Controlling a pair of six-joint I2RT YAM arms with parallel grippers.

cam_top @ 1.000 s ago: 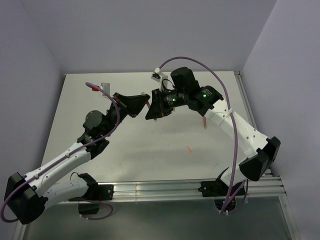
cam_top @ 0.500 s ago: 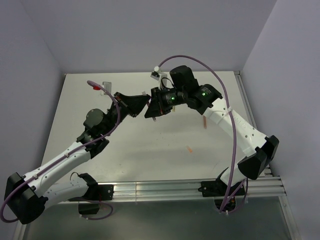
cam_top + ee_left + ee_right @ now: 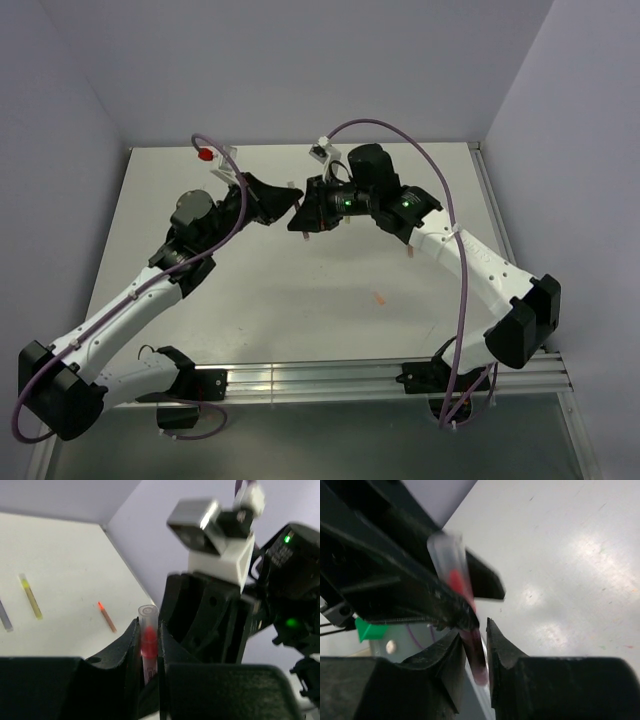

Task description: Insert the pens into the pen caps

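Observation:
My left gripper point(image 3: 287, 203) and right gripper point(image 3: 301, 217) meet tip to tip above the far middle of the table. In the left wrist view the left gripper point(image 3: 149, 645) is shut on a pale pink pen cap point(image 3: 148, 630), upright, with red showing inside it. In the right wrist view the right gripper point(image 3: 476, 645) holds a pink-red pen point(image 3: 476, 657), whose upper end runs into that cap point(image 3: 449, 562). A yellow pen point(image 3: 30, 596), an orange-red pen point(image 3: 107, 617) and a grey-purple pen point(image 3: 5, 616) lie on the table. The other caps are out of view.
In the top view a small orange piece point(image 3: 379, 297) lies on the white table point(image 3: 270, 300) right of centre, and another thin stick point(image 3: 409, 247) lies beside the right arm. Walls close the table at the back and sides; a metal rail point(image 3: 330, 378) runs along the near edge.
My left arm has shifted slightly, keeping its gripper against the right gripper. The right gripper has shifted slightly left and away.

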